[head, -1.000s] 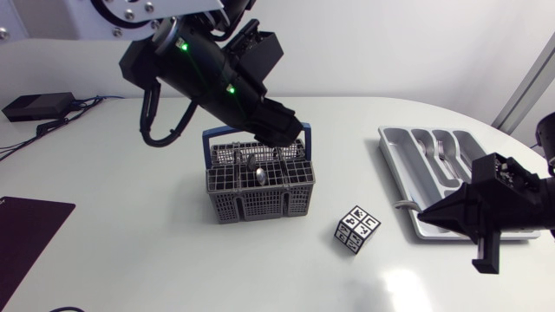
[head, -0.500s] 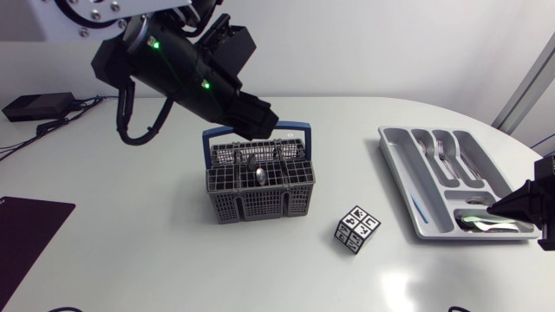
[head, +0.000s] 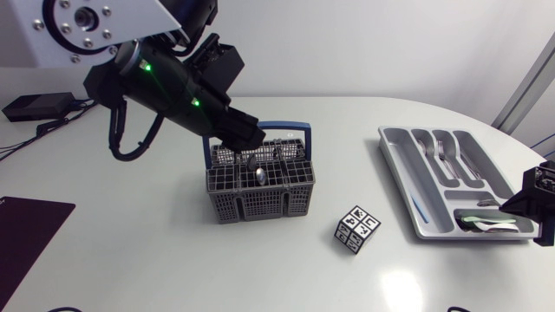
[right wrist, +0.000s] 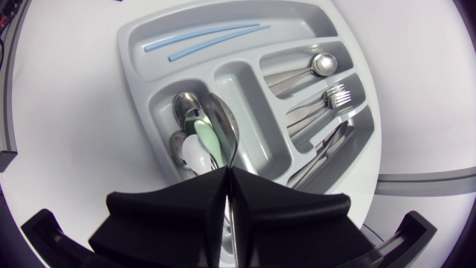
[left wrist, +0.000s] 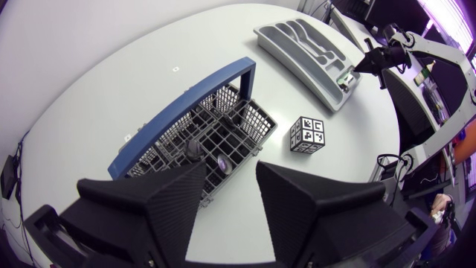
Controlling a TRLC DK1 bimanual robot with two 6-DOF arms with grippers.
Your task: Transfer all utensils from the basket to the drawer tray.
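Note:
The grey wire basket [head: 260, 186] with a blue handle stands mid-table, and a spoon [head: 259, 176] stands among the utensils in it. My left gripper [head: 245, 139] hangs over the basket's back edge. In the left wrist view its fingers [left wrist: 171, 201] stand open and empty above the basket [left wrist: 216, 141]. The grey drawer tray [head: 399, 165] lies at the right, holding forks, spoons and knives. My right gripper [head: 513, 204] sits at the tray's near right end. In the right wrist view this gripper [right wrist: 229, 175] is shut on the thin handle of a spoon [right wrist: 222, 123] that it holds just above the tray [right wrist: 141, 97].
A black-and-white marker cube [head: 357, 229] sits in front of the basket, between it and the tray. A black mat [head: 26, 230] lies at the left edge and a black box [head: 35, 106] with cables at the far left. A green-and-white handled utensil [right wrist: 204, 141] lies beside the spoon.
My right arm has moved rightwards and down over the tray to its near right end. My left arm has shifted left over the basket, its fingers unchanged.

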